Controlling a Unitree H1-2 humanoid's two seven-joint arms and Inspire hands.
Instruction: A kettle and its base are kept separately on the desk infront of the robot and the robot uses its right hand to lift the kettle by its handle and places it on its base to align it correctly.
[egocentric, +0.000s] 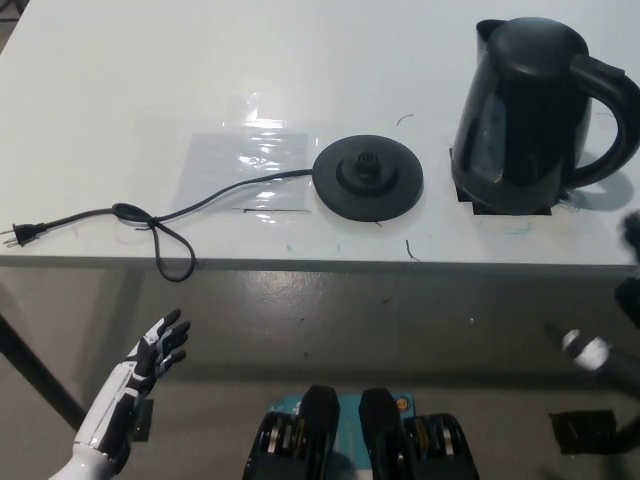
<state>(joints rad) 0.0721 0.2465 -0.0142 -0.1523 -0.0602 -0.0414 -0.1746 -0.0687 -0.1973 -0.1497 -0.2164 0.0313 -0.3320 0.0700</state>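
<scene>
Nearest, at the lower left, the white left hand (155, 348) hangs below the counter's (120, 80) front edge, over the floor, its fingers spread apart and holding nothing. At the right edge of the view, dark blurred shapes mark the right hand (632, 300), reaching up past the counter edge and clear of the kettle; whether its fingers are apart or together cannot be told. On the counter, a black cord (160, 225) runs along the front edge from a plug (14, 236) at the far left, loops once, its loop hanging just over the edge, then crosses a clear plastic sheet (245, 160) to the base (368, 178). The base, a round black disc with a raised centre, lies flat near the middle of the counter. The black kettle (520, 115) stands upright to the right of the base, apart from it, its handle pointing to the right and its spout toward the far left. It sits on a dark square marking.
</scene>
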